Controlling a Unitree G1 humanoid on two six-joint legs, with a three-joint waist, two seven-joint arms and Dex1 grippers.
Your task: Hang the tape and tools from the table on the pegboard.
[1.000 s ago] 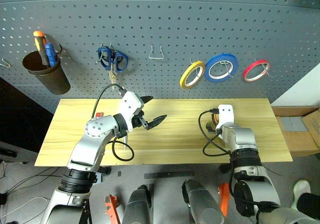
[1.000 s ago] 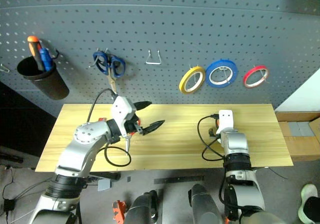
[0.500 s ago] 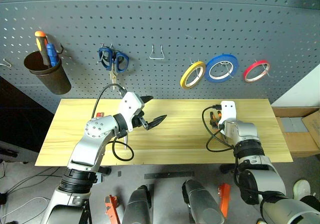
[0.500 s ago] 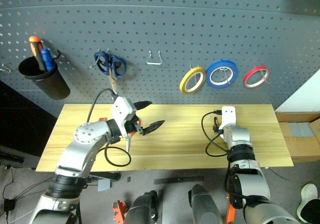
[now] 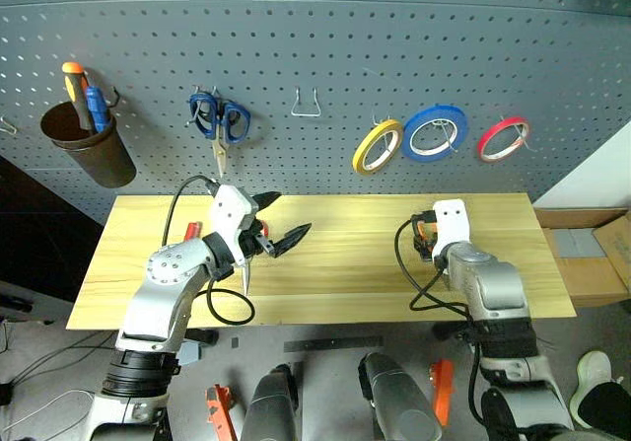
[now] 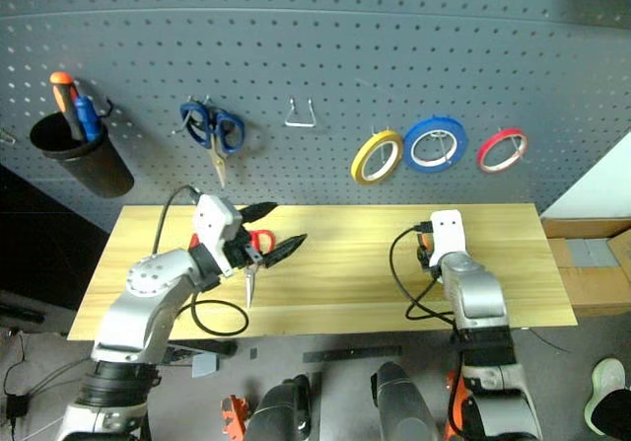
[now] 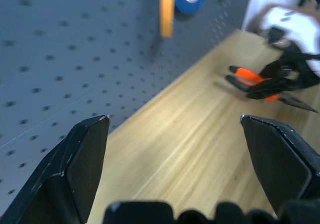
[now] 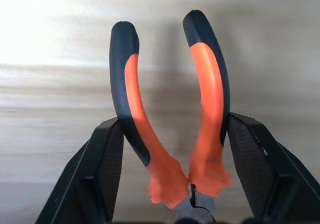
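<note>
right gripper [image 8: 170, 159]: fingers clamped on pliers [image 8: 170, 108], above table [image 5: 375, 263] | left gripper [image 5: 281, 226]: fingers spread wide, empty, over red scissors [image 6: 258, 241] | tape [image 5: 378, 145]: on pegboard [image 5: 325, 36]

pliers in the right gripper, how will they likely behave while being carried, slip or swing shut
The pliers sit between the right gripper's fingers by both splayed handles, so squeezing would probably close them further. The black and orange handle sleeves look rubbery, so slipping seems unlikely. Rigid and small, they should not flop, though they could pivot in the grip.
</note>
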